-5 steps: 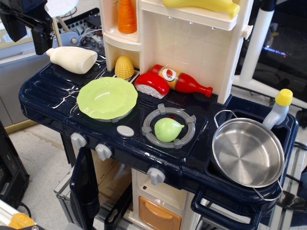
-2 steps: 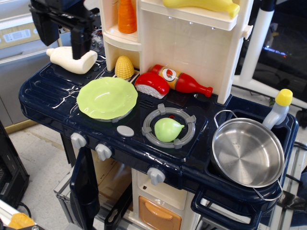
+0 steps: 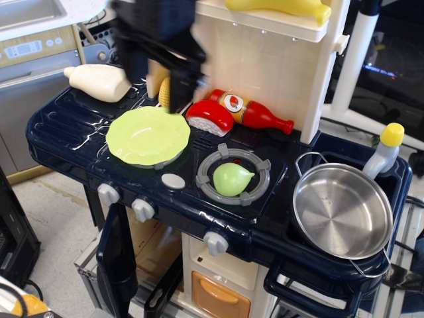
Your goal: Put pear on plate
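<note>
The light-green pear (image 3: 232, 179) lies on the grey burner ring (image 3: 205, 173) of the toy stove, pointed end to the right. The lime-green scalloped plate (image 3: 147, 136) sits empty to its left on the dark blue counter. My black gripper (image 3: 162, 78) hangs blurred at the top, above the plate's far edge and up-left of the pear. Its two fingers (image 3: 186, 83) stand apart with nothing between them. It partly hides the yellow corn (image 3: 163, 91).
A white bottle (image 3: 99, 81) lies at the back left. A red-white food piece (image 3: 209, 117) and a ketchup bottle (image 3: 255, 114) lie behind the burner. A steel pan (image 3: 341, 211) sits in the sink at right, beside a yellow-capped bottle (image 3: 384, 151). The cream shelf wall (image 3: 265, 66) stands behind.
The gripper has swept right from the far top left, past the white bottle, to above the plate's far edge. The pear and plate have not moved.
</note>
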Controlling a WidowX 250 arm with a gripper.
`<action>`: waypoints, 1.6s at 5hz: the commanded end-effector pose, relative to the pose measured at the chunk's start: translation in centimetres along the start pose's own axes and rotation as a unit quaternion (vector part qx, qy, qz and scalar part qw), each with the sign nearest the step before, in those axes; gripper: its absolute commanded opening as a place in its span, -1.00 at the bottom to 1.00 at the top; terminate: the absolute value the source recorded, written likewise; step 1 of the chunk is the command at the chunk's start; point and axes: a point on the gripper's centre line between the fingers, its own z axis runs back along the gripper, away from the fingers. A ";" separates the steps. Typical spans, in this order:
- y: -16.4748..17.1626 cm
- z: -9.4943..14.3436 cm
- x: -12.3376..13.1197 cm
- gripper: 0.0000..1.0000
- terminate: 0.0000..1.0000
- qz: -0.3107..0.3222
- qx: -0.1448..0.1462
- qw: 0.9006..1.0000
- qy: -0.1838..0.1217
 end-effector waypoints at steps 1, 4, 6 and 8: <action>-7.3 -1.4 1.5 1.00 -1.00 -0.035 -0.018 0.999 -0.029; -5.3 -7.0 4.2 1.00 -1.00 -0.069 -0.029 0.993 -0.088; -3.9 -9.3 4.1 1.00 -1.00 -0.081 -0.018 0.992 -0.096; -3.1 -11.0 3.4 1.00 -1.00 -0.064 -0.042 0.991 -0.109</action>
